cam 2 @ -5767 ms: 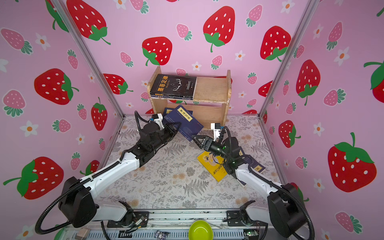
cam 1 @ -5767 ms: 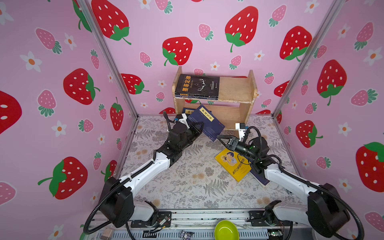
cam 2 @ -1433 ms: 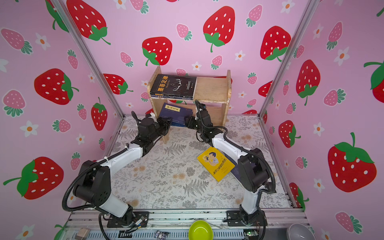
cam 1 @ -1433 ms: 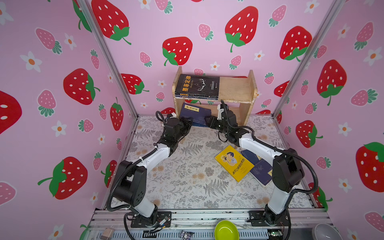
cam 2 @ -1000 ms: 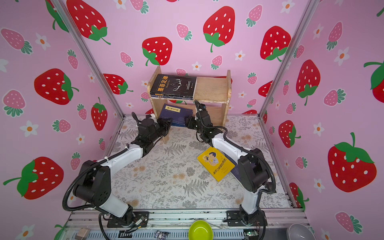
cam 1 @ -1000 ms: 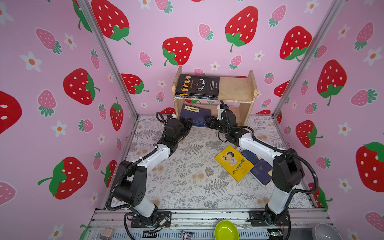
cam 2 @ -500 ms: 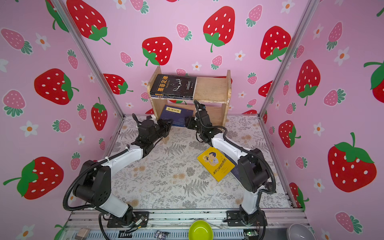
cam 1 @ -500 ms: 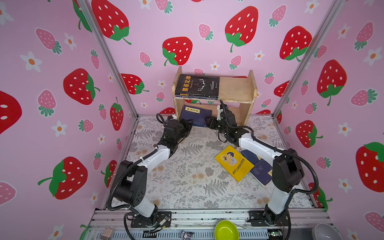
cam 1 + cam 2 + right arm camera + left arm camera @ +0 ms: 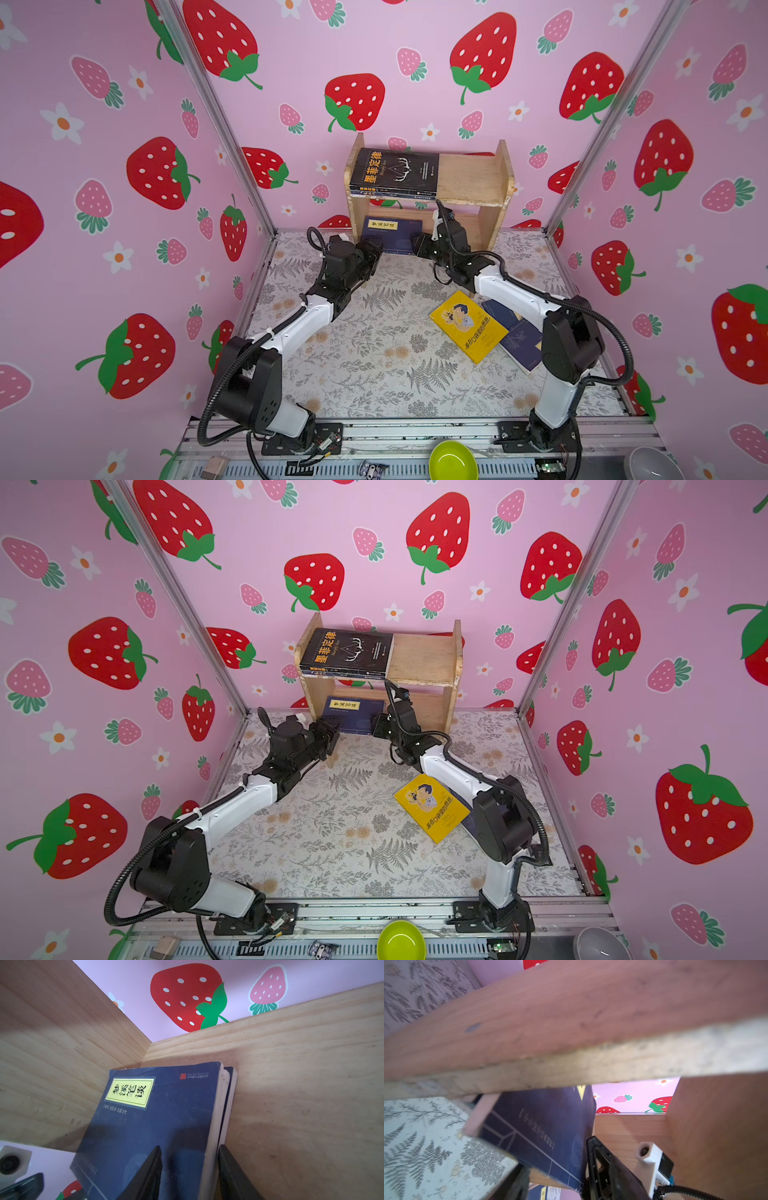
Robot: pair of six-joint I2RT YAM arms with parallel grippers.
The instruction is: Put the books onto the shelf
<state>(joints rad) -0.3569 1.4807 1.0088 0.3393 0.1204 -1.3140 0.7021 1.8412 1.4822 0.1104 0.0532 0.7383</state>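
Since a moment ago the left gripper (image 9: 374, 251) has let its jaws part. They stand open at the shelf's front left corner, well above the mat (image 9: 374, 357), with the near corner of the navy book (image 9: 390, 237) just ahead of them. That book lies flat, label up, in the left half of the lower tier of the shelf (image 9: 494, 183).

The left arm (image 9: 299, 320) stretches in from the shelf's front left. The right arm (image 9: 511, 295) comes in from the front right, its right gripper (image 9: 419, 245) at the book's right front corner.

Only the right wrist view shows those jaws apart astride the book's right edge. One finger (image 9: 149, 1172) is over the cover and its mate is over bare board, and a second navy book (image 9: 231, 1084) lies underneath. The left wrist view, mostly blurred shelf plank, shows the book's front end jutting past the board over the mat.

On the upper tier a black book (image 9: 395, 170) fills the left half. The right halves of both tiers are bare wood. Before the shelf's right side, well apart from it, the yellow book (image 9: 467, 324) overlaps more navy books (image 9: 519, 338) on the mat, beside the right arm.
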